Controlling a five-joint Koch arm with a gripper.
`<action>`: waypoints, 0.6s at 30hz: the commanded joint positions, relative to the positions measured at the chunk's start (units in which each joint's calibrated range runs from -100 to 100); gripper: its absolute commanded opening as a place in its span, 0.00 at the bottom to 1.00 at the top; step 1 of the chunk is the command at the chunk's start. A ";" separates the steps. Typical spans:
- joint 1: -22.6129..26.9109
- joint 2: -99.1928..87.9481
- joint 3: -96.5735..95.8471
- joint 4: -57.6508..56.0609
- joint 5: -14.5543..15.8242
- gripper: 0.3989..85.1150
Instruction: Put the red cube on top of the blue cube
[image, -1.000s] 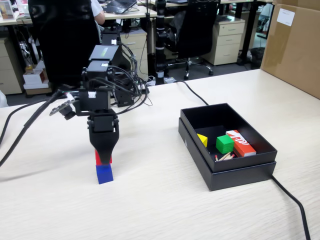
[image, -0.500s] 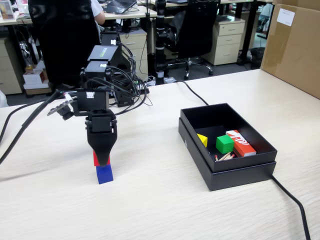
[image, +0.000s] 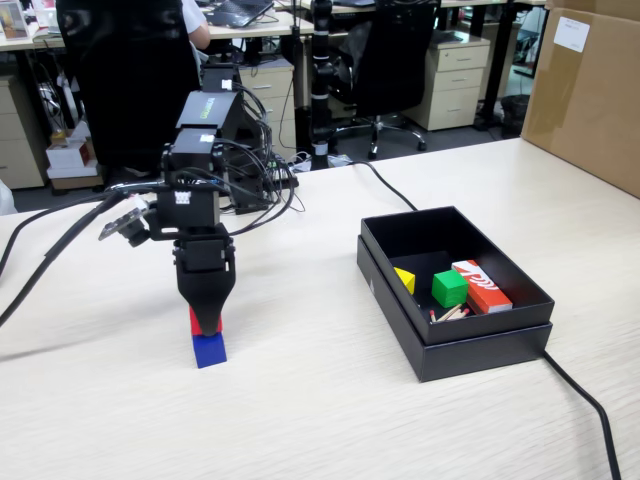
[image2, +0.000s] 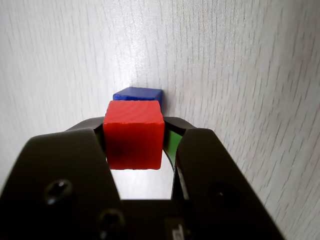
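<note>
I am seeing the two black plastic jaws of my gripper (image2: 134, 142) pressing on the left and right sides of the small matte red cube (image2: 133, 134) in the wrist view, so the gripper is closed on this cube and is holding it. A strip of green is showing on the inner side of the right jaw. Just beyond the red cube, the small matte dark-blue cube (image2: 138, 93) is lying on the pale wood-grain table (image2: 240, 75), and only its top edge is showing past the red one.

In the fixed view the gripper (image: 205, 322) is pointing straight down, and the red cube (image: 193, 321) is sitting right above the blue cube (image: 209, 350). I cannot tell if the two are already touching. The blue cube is standing on the table (image: 320, 400), at the near left.

Well apart on the right, an open black cardboard box (image: 455, 345) is lying on the table. Inside it I am seeing a green cube (image: 449, 288), a yellow piece (image: 405, 280) and a long red-orange box with white markings (image: 482, 285).
</note>
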 joint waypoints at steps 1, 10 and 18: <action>-0.24 -0.97 2.05 2.08 0.10 0.01; -0.24 -0.05 1.87 4.41 0.24 0.01; -0.34 0.30 2.23 5.02 0.20 0.01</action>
